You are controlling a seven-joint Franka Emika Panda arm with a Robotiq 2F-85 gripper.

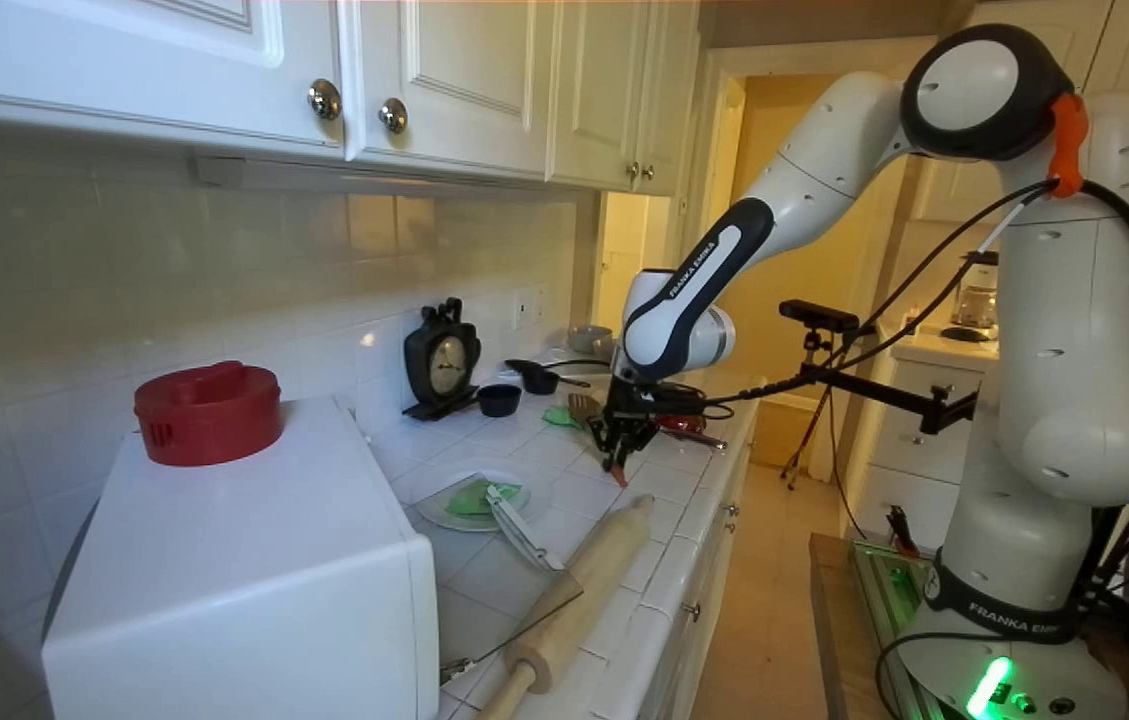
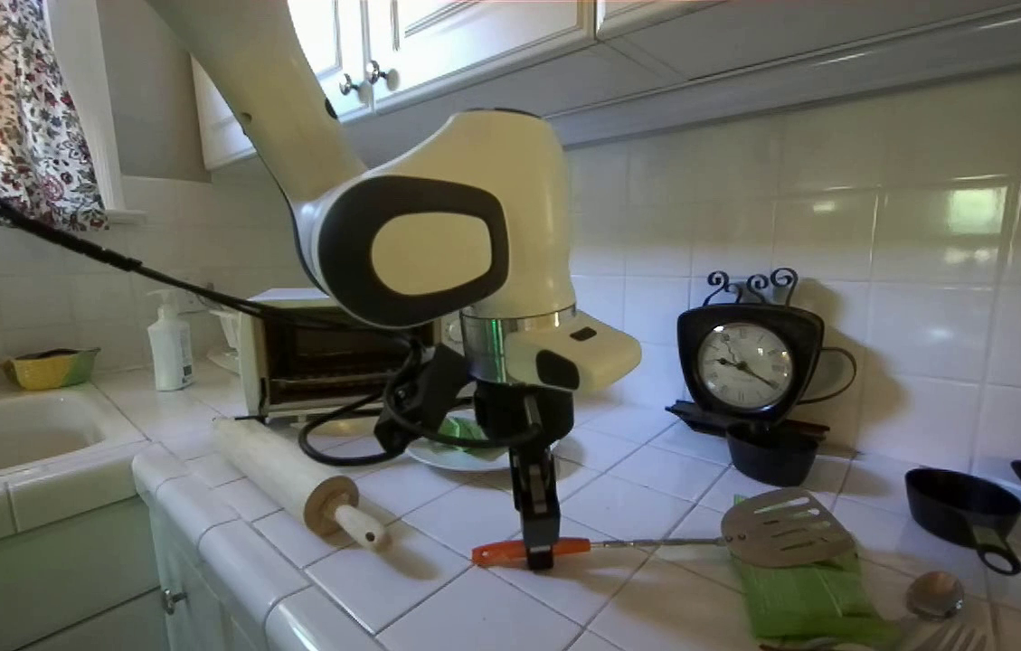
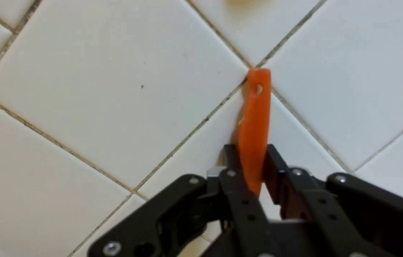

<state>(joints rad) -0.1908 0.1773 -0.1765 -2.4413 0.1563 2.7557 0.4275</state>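
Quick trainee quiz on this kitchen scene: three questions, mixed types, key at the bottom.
1. Pick one: the spatula being let go by the hand has a handle that is A) green, B) orange, C) black.
2. True or false: the rolling pin lies on the counter.
3. Name it: what sits on top of the white oven?

Key: 1 B; 2 true; 3 a round red container.

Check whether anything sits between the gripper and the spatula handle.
Nothing visible does. The gripper is letting go of the spatula, jaws on both sides of its orange handle. The cloth lies under the blade, away from the gripper.
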